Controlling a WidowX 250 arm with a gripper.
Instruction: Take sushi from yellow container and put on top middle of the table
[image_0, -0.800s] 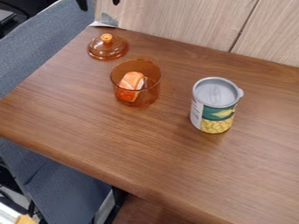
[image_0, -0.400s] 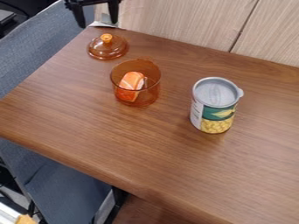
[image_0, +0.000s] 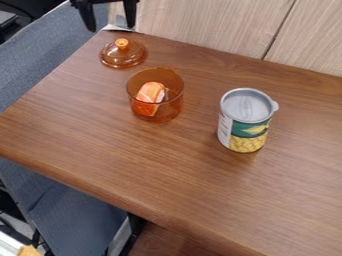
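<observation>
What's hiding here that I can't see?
All in the camera view:
- Top of the gripper: cut off by the top edge.
- Inside of the can: hidden by its lid.
- Underside of the sushi: hidden by the sushi itself.
- Orange thing, bottom left: cut off by the edge.

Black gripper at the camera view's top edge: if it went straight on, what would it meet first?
Probably the amber lid, below the gripper in the picture, though its height and depth are unclear.

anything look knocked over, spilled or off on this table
Nothing stands out: the amber pot and can stand upright, the sushi sits inside the pot, and the lid lies knob-up on the table.
</observation>
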